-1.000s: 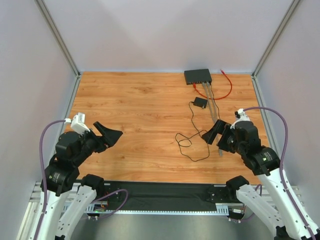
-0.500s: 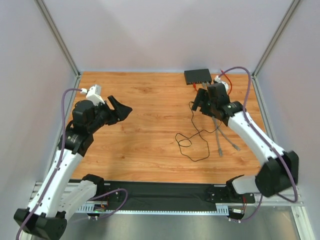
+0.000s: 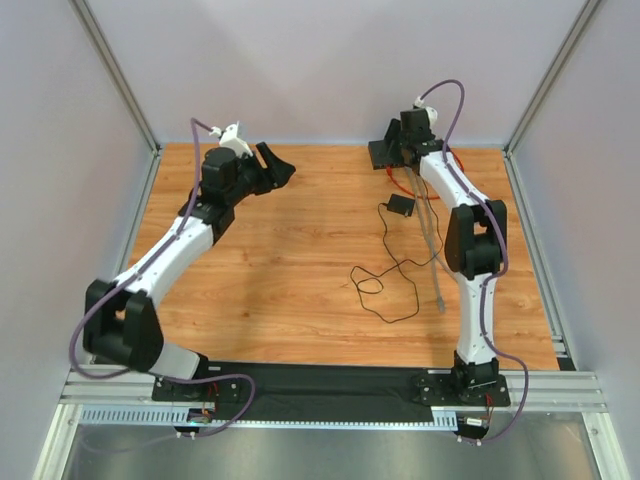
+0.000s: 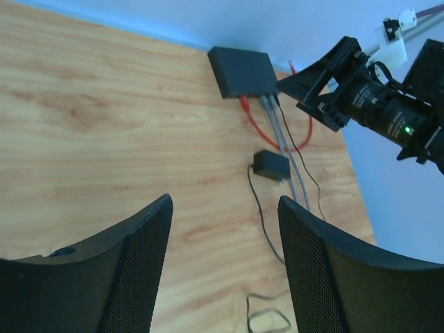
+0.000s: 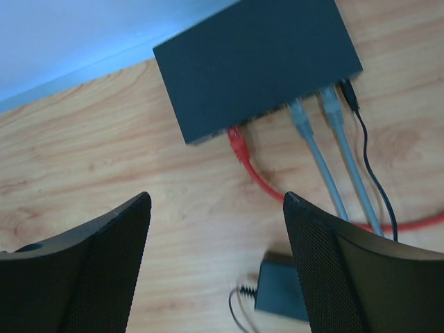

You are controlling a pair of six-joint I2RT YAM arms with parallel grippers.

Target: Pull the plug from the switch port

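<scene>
Left jaws and right jaws apart, empty; switch port row [image 5: 274, 111] indistinct along dark box [image 5: 257, 59] front.

Right wrist view: switch [image 5: 257, 66] shows its top only — socket face edge-on, ports themselves not visible. Right finger partly covers adapter [image 5: 283, 291]; red cable [image 5: 263, 182] runs off right edge. Top view: right gripper [image 3: 392, 143] overlaps switch at worktop's [image 3: 300, 230] far edge — socket face too small to make out.
</scene>
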